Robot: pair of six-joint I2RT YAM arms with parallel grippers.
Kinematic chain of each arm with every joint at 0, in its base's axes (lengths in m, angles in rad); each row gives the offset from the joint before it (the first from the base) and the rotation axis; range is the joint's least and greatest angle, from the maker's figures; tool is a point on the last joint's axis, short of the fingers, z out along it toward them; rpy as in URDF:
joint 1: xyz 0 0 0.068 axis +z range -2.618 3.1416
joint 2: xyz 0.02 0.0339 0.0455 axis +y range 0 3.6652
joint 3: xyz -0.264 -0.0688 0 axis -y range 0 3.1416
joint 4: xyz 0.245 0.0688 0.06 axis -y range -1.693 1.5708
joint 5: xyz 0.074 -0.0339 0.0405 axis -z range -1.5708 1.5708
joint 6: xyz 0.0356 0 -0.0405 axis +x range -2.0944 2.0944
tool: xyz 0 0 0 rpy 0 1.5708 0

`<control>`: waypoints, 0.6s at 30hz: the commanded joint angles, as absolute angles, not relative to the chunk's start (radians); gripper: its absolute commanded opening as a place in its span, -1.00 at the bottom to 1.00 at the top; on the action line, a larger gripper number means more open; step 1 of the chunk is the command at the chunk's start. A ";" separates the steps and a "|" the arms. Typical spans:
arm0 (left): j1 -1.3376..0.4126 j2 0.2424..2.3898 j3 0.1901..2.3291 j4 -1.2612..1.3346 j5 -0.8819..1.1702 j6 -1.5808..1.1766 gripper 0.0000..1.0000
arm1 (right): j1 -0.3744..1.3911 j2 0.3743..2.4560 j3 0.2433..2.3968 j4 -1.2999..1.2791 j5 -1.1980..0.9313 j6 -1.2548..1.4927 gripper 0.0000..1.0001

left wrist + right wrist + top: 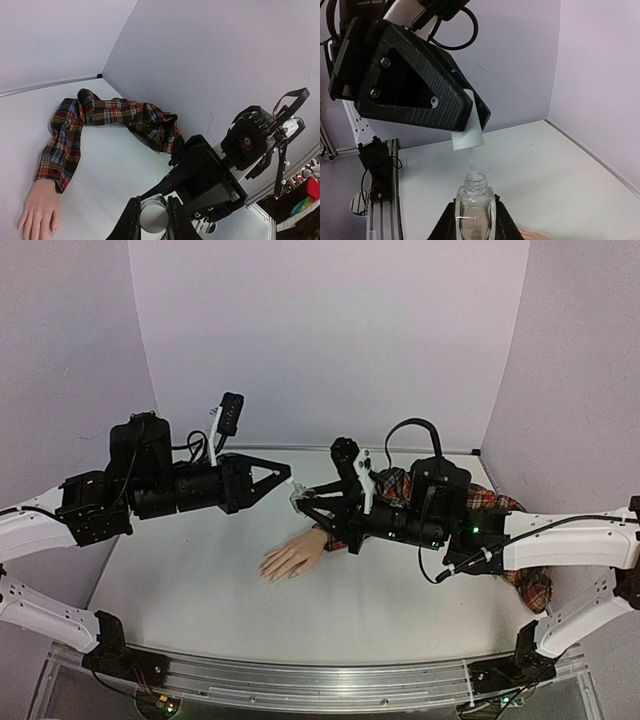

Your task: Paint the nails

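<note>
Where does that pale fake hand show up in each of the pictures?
Top external: mannequin hand, centre, left of the plaid sleeve.
Left wrist: mannequin hand, bottom left corner, at the sleeve's end.
Right wrist: seemingly a pale sliver at the bottom edge, right of the bottle.
Shared landmark: the white cap.

The tiny pale nails point(52, 233) tip the fingers of a flesh-coloured mannequin hand point(295, 556) that ends a red plaid sleeve point(65, 145). The hand lies palm-down on the white bench point(200, 590), fingers pointing near-left. The nails are paler than the skin.
</note>
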State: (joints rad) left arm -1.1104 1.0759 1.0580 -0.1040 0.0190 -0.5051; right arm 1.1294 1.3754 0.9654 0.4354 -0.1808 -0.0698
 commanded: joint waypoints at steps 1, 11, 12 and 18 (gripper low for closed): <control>-1.106 1.093 1.110 -0.092 0.063 -0.492 -1.00 | 1.137 1.383 1.024 0.464 -0.182 -0.086 -1.00; -1.106 1.155 1.173 -0.193 0.096 -0.466 -0.99 | 1.137 1.383 1.048 0.432 -0.206 -0.112 -1.00; -1.106 1.169 1.192 -0.210 0.102 -0.456 -0.99 | 1.137 1.384 1.055 0.421 -0.208 -0.119 -1.00; -1.107 1.226 1.249 -0.335 0.105 -0.404 -1.00 | 1.136 1.365 1.073 0.387 -0.173 -0.153 -1.00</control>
State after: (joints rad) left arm -1.0997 1.1841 1.1858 -0.2451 0.0677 -0.4577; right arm 1.1224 1.3766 1.0101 0.3571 -0.1670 -0.1134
